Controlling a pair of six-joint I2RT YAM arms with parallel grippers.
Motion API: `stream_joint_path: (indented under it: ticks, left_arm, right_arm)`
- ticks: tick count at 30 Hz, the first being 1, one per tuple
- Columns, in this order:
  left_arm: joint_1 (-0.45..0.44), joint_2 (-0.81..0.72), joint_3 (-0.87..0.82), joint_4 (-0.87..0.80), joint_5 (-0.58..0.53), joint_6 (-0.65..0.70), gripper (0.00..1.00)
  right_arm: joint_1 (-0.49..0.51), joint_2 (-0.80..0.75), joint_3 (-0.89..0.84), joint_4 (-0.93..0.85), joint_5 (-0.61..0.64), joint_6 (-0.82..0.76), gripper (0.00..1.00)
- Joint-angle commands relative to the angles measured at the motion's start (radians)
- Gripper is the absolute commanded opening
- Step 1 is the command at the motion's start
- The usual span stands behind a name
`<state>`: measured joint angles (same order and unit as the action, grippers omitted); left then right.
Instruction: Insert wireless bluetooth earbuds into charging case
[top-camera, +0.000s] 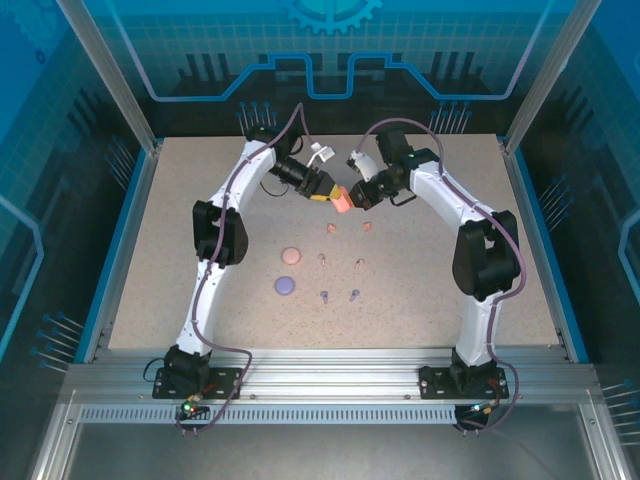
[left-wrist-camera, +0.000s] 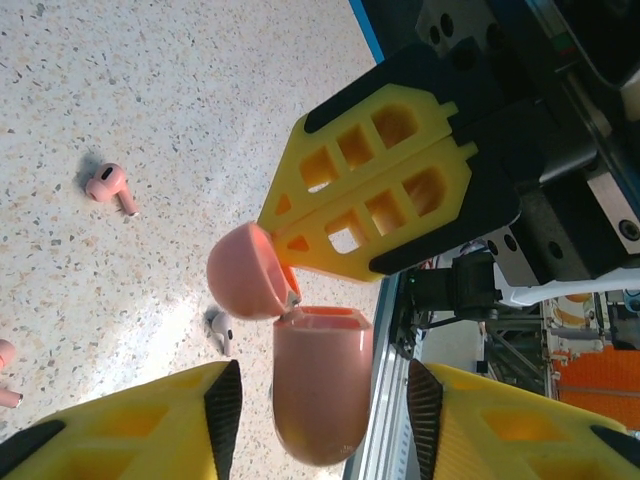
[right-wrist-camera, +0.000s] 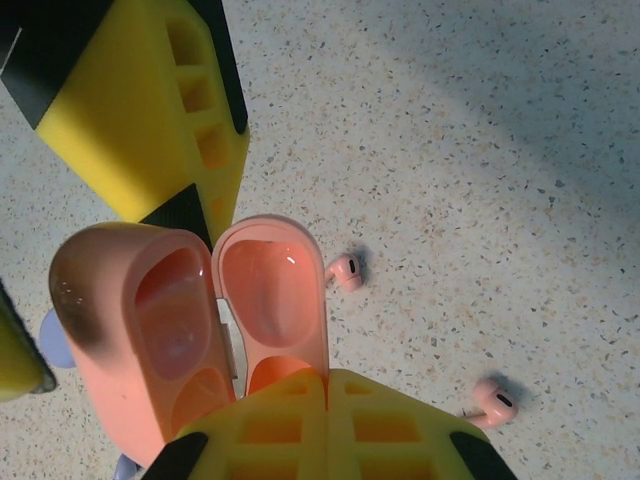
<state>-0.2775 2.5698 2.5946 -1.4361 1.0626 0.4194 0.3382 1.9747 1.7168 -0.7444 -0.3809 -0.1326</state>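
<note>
Earbuds, a tiny stemmed coral plastic pair (top-camera: 331, 228), lie loose on the speckled table (top-camera: 450, 300). They look light and slick, so I'd pinch one across its stem. Above, the right gripper (right-wrist-camera: 325, 380) clamps the lid of the glossy coral charging case (right-wrist-camera: 150, 320), and the left gripper (left-wrist-camera: 322, 385) straddles its body with jaws apart.

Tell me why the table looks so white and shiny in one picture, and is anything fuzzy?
Left wrist view: glare whitens the table beside the coral case; the near yellow fingers look slightly soft. Right wrist view: a broad shadow darkens the table's top right, and each pink earbud drops a small shadow. Top external view: even light, nothing fuzzy.
</note>
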Motion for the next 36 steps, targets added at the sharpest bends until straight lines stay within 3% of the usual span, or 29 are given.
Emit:
stream_joint_path:
  ticks: [1, 18, 26, 33, 36]
  left_arm:
    - [-0.008, 0.013, 0.013, -0.040, 0.010, 0.036, 0.46]
    - [-0.024, 0.016, 0.014, -0.084, 0.013, 0.079, 0.35]
    - [-0.026, 0.015, 0.015, -0.090, 0.017, 0.087, 0.20]
    - [-0.026, 0.015, 0.015, -0.092, 0.026, 0.090, 0.00]
    - [-0.025, 0.010, 0.014, -0.079, 0.030, 0.080, 0.00]
  right_arm:
    - [0.013, -0.004, 0.040, -0.027, -0.005, -0.017, 0.00]
    - [0.037, 0.001, 0.077, -0.075, 0.015, -0.061, 0.00]
    - [0.038, -0.002, 0.073, -0.072, 0.025, -0.061, 0.00]
    - [0.033, -0.002, 0.074, -0.058, 0.049, -0.043, 0.00]
    - [0.014, -0.017, 0.077, -0.042, 0.070, 0.000, 0.13]
